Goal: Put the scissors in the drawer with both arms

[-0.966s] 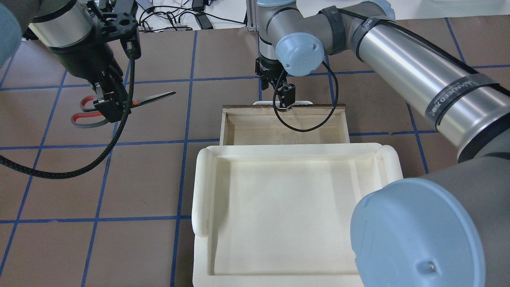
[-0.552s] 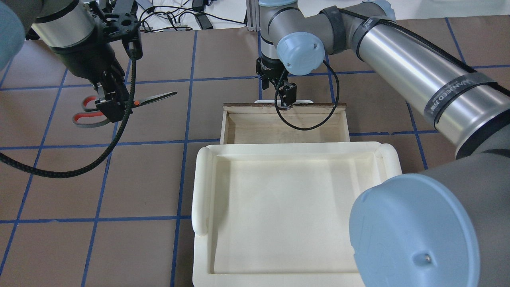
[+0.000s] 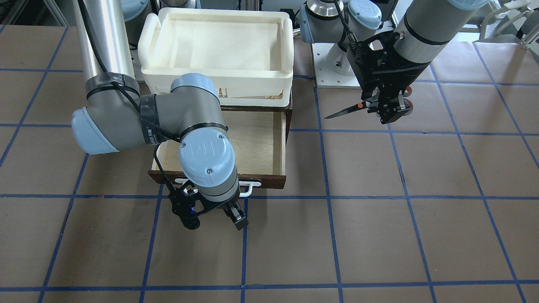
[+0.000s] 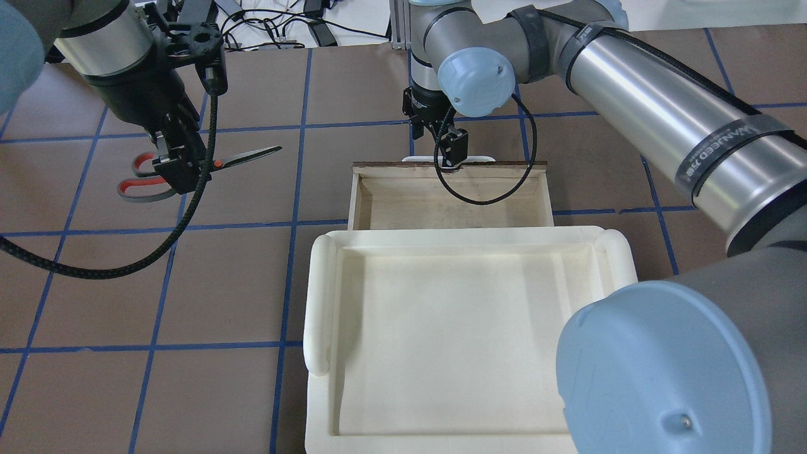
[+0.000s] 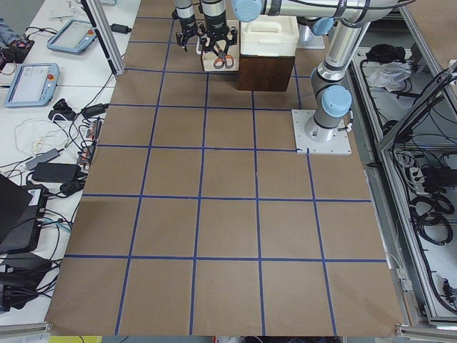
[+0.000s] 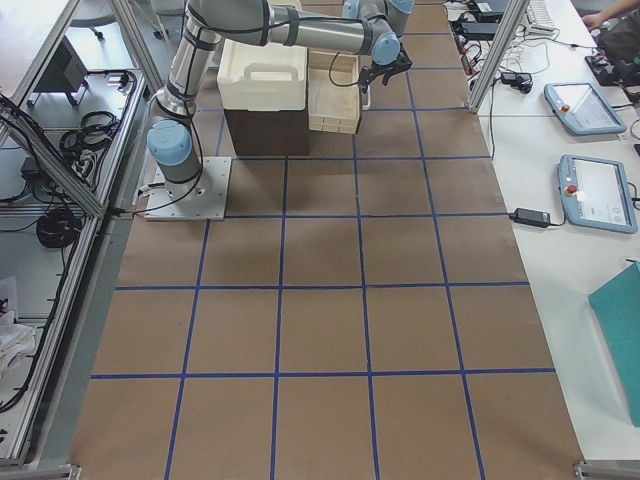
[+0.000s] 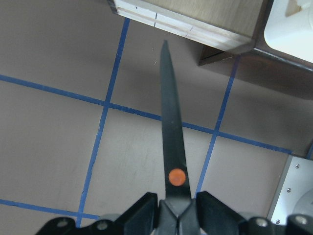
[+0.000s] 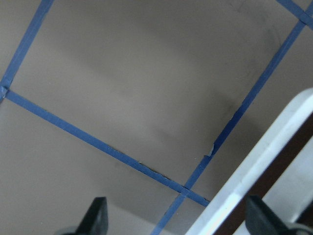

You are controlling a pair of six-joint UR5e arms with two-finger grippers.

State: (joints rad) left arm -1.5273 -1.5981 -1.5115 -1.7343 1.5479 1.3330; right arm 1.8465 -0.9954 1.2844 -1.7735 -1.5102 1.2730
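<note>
My left gripper (image 4: 179,171) is shut on the scissors (image 4: 243,156) near the orange pivot and holds them above the table, left of the drawer. The blades point toward the drawer and the orange-lined handles (image 4: 140,180) stick out behind. In the left wrist view the blade (image 7: 171,142) points at the drawer's corner (image 7: 195,27). The drawer (image 4: 356,202) is pulled open, its pale inside bare. My right gripper (image 3: 214,219) is open and empty just beyond the white handle (image 3: 252,187). That handle shows in the right wrist view (image 8: 254,186).
A cream-white plastic tray (image 4: 318,302) sits on top of the dark cabinet behind the open drawer. The table is brown paper with blue tape lines (image 4: 296,183). Cables and pendants lie at the table's far edge (image 4: 277,28).
My left gripper has stayed still with the scissors held in it. My right gripper has stayed by the drawer's handle. The drawer has not moved.
</note>
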